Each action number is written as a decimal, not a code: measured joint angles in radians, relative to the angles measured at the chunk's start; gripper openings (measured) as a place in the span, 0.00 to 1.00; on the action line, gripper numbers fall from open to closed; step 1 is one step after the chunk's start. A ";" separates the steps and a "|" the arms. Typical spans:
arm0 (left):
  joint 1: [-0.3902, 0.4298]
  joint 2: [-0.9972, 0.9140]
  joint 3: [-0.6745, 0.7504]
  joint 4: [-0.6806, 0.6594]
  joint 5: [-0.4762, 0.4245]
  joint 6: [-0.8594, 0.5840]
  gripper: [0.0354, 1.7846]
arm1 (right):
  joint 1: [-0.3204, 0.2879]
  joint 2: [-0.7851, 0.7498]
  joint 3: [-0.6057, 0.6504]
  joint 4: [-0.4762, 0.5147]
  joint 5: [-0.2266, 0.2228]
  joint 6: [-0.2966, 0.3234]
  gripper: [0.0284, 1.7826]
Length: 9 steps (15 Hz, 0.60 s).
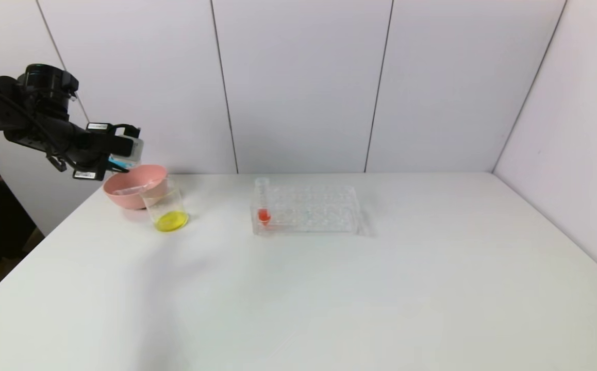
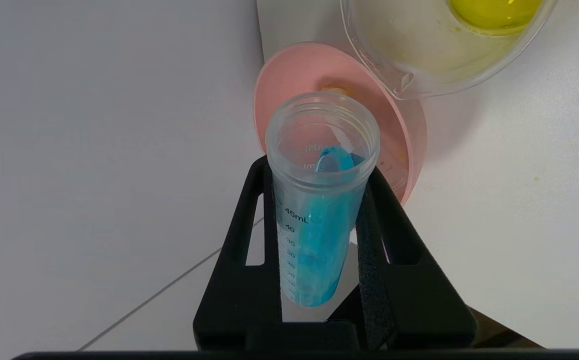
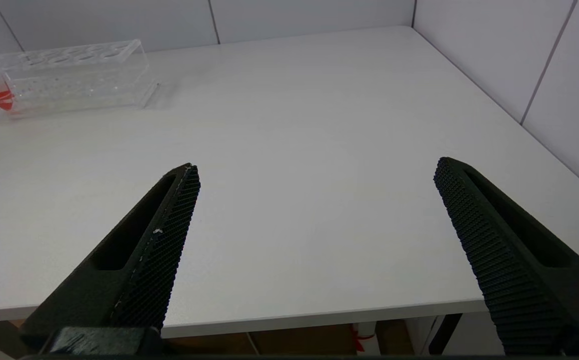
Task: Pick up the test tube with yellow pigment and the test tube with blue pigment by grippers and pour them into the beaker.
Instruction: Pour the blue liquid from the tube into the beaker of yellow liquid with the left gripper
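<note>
The left gripper (image 2: 319, 220) clamps the blue tube (image 2: 319, 200), tilted above the pink bowl (image 1: 134, 185), just beside the beaker (image 1: 167, 211), which holds yellow liquid. The right gripper (image 3: 314, 210) hangs wide open over the bench (image 1: 329, 288) edge. The rack (image 1: 306, 211) holds a red tube (image 1: 263, 203).

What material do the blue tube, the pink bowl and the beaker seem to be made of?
The test tube with blue pigment: likely cloudy clear plastic, with printed volume marks and a threaded mouth. The pink bowl: opaque matte plastic, probably. The beaker: clear and glossy, glass or plastic; I cannot tell.
</note>
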 joint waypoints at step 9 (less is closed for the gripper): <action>-0.016 0.001 0.000 0.001 0.014 0.019 0.24 | 0.000 0.000 0.000 0.000 0.000 0.000 0.96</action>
